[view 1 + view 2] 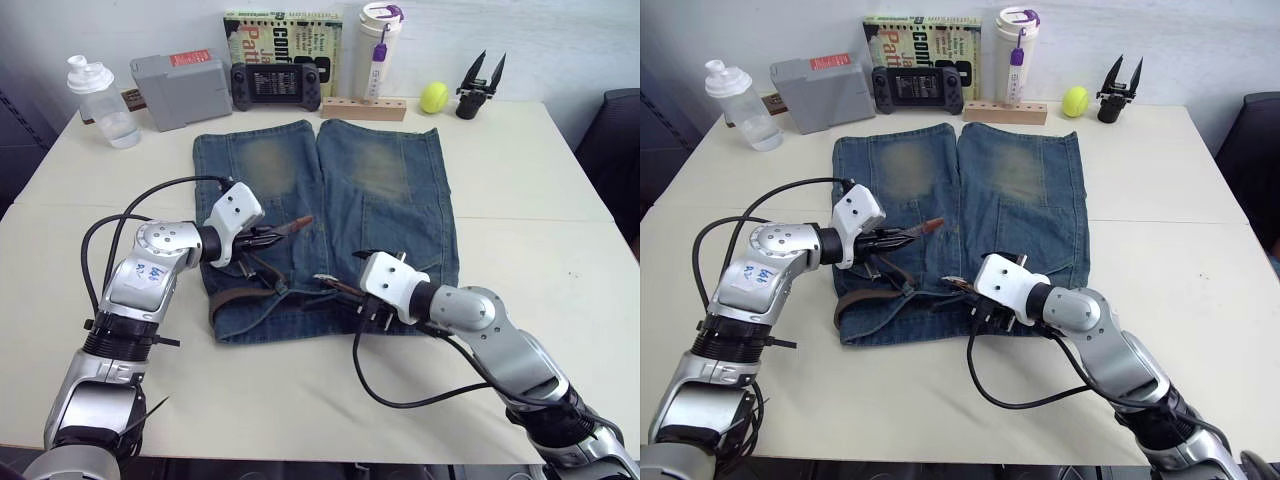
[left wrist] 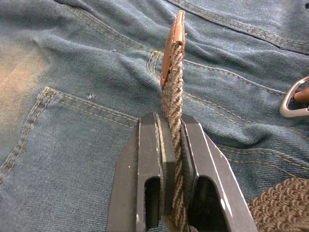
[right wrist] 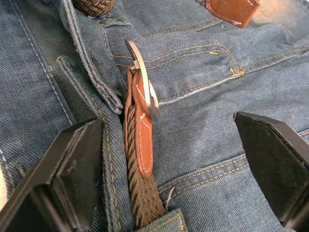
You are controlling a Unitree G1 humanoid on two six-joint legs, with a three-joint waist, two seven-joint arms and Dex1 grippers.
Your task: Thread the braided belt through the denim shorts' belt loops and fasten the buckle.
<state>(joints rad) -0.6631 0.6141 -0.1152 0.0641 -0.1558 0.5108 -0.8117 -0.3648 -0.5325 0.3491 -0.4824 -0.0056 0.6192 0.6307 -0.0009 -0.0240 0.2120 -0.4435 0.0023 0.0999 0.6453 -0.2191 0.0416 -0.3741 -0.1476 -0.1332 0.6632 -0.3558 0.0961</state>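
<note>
denim shorts (image 1: 330, 215) mid-table, braided belt (image 1: 245, 295) along their near waistband, bottle (image 1: 100, 100) far left

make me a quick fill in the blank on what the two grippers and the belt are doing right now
1. The left gripper is shut on the ____ belt.
2. The right gripper is ____, above the buckle.
3. The shorts lie flat on the ____.
4. The ball is ____.

Missing words: braided; open; table; yellow
</note>
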